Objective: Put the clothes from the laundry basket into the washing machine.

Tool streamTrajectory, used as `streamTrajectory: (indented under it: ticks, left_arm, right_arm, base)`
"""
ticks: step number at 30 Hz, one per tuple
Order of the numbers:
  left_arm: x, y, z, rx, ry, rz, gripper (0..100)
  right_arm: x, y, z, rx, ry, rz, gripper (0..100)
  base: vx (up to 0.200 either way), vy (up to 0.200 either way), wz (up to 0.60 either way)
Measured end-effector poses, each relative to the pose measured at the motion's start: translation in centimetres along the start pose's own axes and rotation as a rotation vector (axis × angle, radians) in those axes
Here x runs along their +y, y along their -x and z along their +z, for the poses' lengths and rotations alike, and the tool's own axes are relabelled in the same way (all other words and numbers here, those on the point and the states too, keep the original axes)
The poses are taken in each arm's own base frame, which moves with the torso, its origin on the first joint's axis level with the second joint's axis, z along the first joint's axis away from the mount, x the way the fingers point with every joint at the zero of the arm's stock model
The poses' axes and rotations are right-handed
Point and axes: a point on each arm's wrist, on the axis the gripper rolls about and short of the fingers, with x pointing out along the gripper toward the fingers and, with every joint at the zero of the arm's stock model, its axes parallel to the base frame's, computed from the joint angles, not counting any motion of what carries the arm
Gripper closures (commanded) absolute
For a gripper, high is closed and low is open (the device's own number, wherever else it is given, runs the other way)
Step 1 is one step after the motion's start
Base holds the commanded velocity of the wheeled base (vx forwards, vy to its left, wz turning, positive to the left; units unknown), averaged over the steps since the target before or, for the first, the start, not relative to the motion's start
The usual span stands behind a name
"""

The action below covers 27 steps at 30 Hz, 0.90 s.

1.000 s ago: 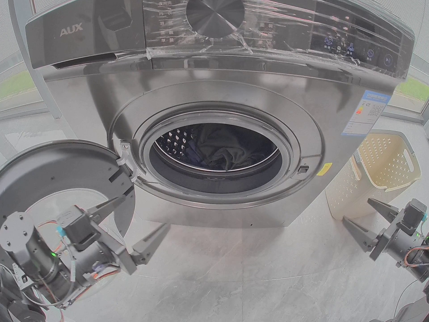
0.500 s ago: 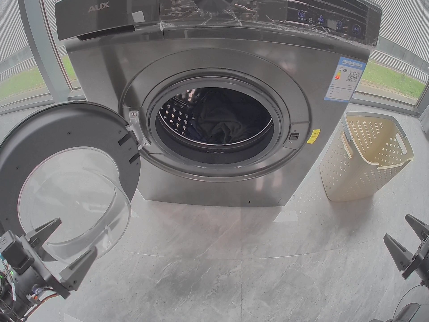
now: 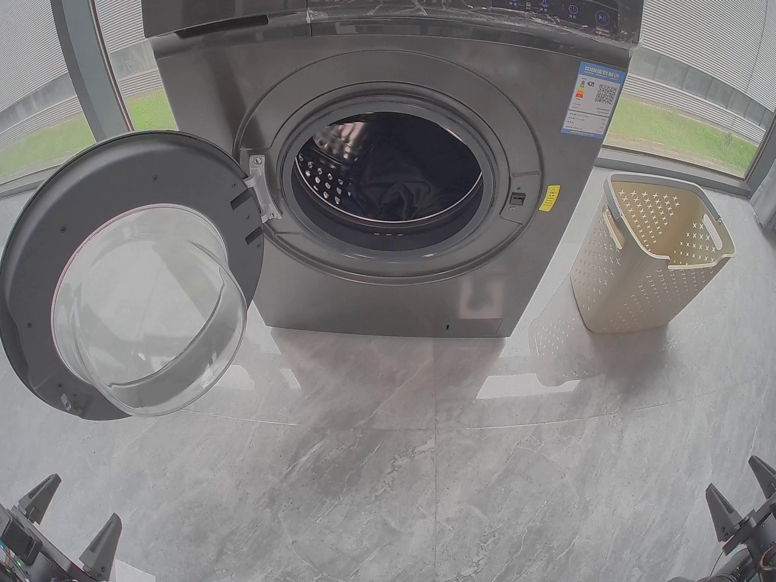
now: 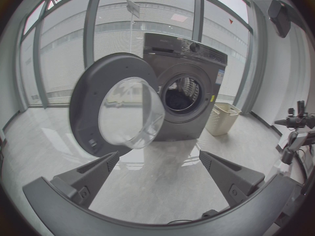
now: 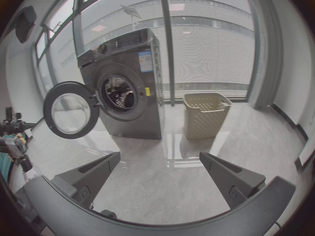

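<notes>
Dark clothes (image 3: pixel 396 183) lie inside the washer (image 3: pixel 364 309), its door (image 3: pixel 145 301) standing wide to keep the mouth free. The basket (image 3: pixel 638 284) beside it looks empty, so my left claw (image 3: pixel 77 509) and right claw (image 3: pixel 738 487) hang released, holding nothing.

Brushed-metal washing machine (image 3: pixel 364 301), perforated matt plastic laundry basket (image 3: pixel 638 284), glossy floor (image 3: pixel 420 462).
</notes>
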Motion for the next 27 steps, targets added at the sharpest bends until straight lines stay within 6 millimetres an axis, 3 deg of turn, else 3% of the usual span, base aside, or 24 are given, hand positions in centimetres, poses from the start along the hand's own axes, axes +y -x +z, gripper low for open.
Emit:
streamTrajectory:
  ticks: [4,13,25,27]
  left_arm:
    - [0.0,0.6,-0.5,-0.037,0.002,0.099,0]
    - [-0.4,1.4,-1.4,-0.070,-0.011,0.170,0]
    - [-0.5,1.7,-1.6,-0.100,-0.001,0.153,0]
    - [-0.5,1.7,-1.6,-0.100,-0.001,0.156,0]
  right_arm:
    - [0.0,0.7,-0.5,-0.048,-0.004,-0.088,0]
    - [0.3,1.4,-1.0,-0.116,0.032,-0.057,0]
    - [0.3,1.6,-1.1,-0.135,0.039,-0.055,0]
    - [0.3,1.6,-1.1,-0.135,0.041,-0.055,0]
  base:
    - [0.000,0.000,0.00]
    - [0.000,0.000,0.00]
    - [0.000,0.200,0.00]
    - [0.000,0.000,0.00]
